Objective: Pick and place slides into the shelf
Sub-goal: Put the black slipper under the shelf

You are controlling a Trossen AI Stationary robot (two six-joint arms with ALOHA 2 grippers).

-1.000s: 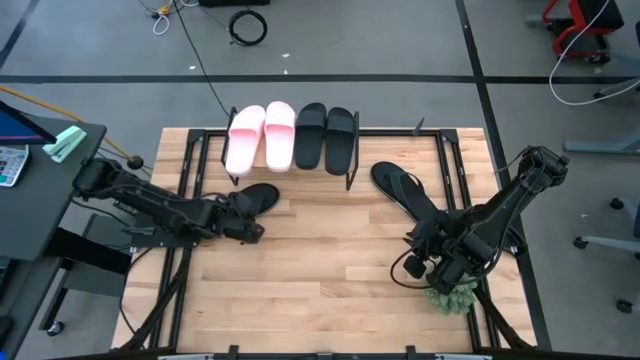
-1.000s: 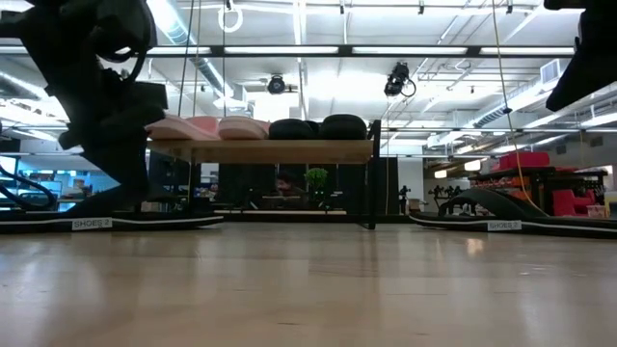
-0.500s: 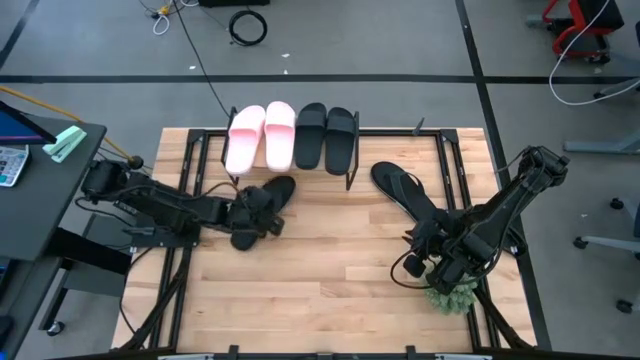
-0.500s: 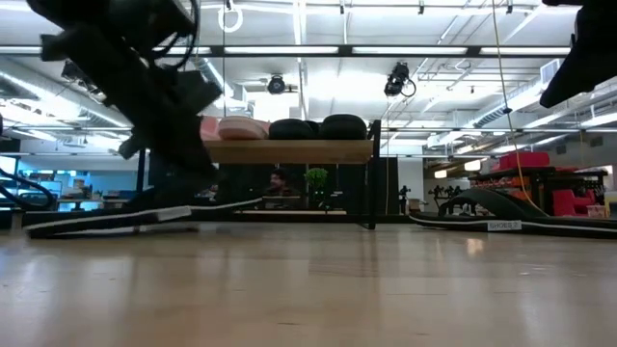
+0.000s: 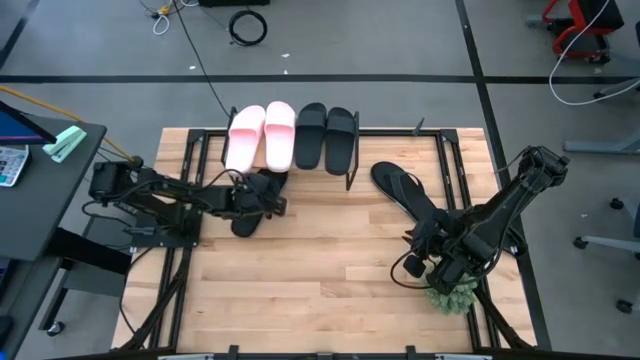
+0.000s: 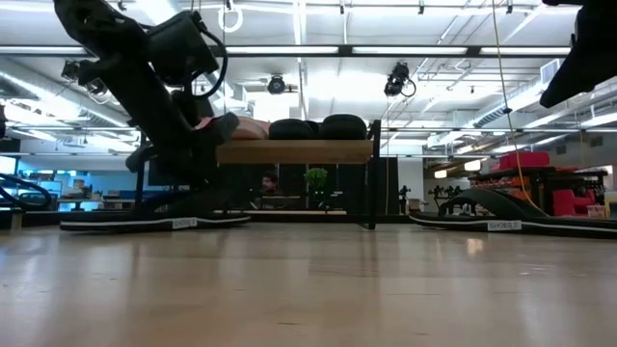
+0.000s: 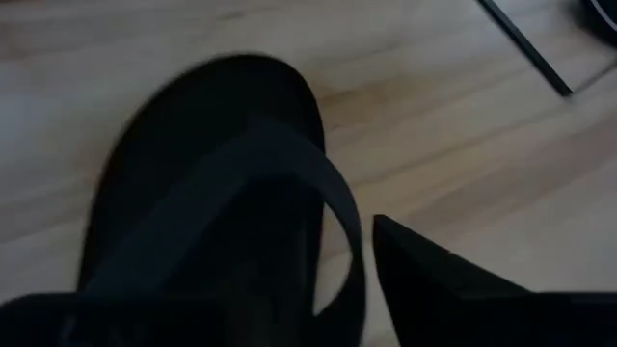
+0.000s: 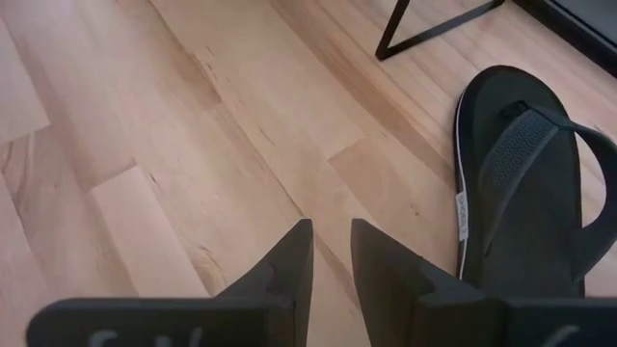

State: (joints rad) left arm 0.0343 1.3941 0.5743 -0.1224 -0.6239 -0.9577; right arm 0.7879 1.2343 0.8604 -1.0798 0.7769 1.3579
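Four slides [image 5: 290,137] on shelf [image 5: 352,178]; two flip-flops [image 5: 408,193] on table; left pincer [image 5: 262,200] state unclear.

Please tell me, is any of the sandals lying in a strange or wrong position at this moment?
Yes. One black flip-flop lies on the table partly under the shelf, crooked to the four slides on top, with the left gripper over it. The other flip-flop lies apart at a slant, near the right gripper. Nothing looks damaged.

Blurred and cut by the frame's lower edge in the left wrist view: flip-flop [image 7: 207,212]. Partly covered from above by the left hand [image 5: 262,194]. Cropped at the right in the right wrist view: second flip-flop [image 8: 525,183].
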